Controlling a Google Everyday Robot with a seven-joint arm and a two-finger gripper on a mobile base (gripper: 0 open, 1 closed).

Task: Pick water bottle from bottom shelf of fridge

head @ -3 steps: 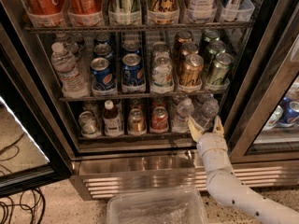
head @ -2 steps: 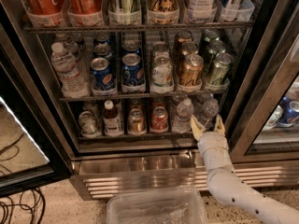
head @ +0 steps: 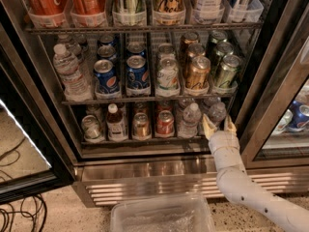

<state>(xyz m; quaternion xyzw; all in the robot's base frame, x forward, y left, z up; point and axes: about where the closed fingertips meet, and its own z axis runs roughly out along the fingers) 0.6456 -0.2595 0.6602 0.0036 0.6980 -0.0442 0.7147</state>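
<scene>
- The fridge (head: 145, 170) stands open, with its glass door (head: 24, 149) swung out to the left.
- The hand (head: 218, 126) is at the right end of the bottom shelf (head: 145, 140), just at the front rail.
- It sits on a white arm (head: 241, 182) that comes up from the lower right, across the steel grille.
- Its two fingers (head: 208, 127) are spread apart and point up and in toward the shelf.
- The water bottle (head: 216, 113) stands upright at the far right of the bottom shelf, directly above the gap between the fingers.
- Its lower part seems to sit between the fingers, though I cannot tell whether either one touches it.
- A second clear bottle (head: 189, 121) stands just left of it, close beside.
- Further left along the same shelf stand a red can (head: 165, 123), a gold can (head: 141, 126), a dark bottle (head: 116, 123) with a white label and a silver can (head: 91, 128).
- On the shelf above, a tall clear bottle (head: 70, 74) stands at the left.
- Beside it are two blue cans (head: 137, 72), then a pale can (head: 167, 76), a bronze can (head: 197, 72) and a green can (head: 226, 70).
- A clear bin (head: 161, 216) sits on the floor in front of the grille, left of the arm.
- Black cables (head: 19, 216) lie at the lower left, under the door.
</scene>
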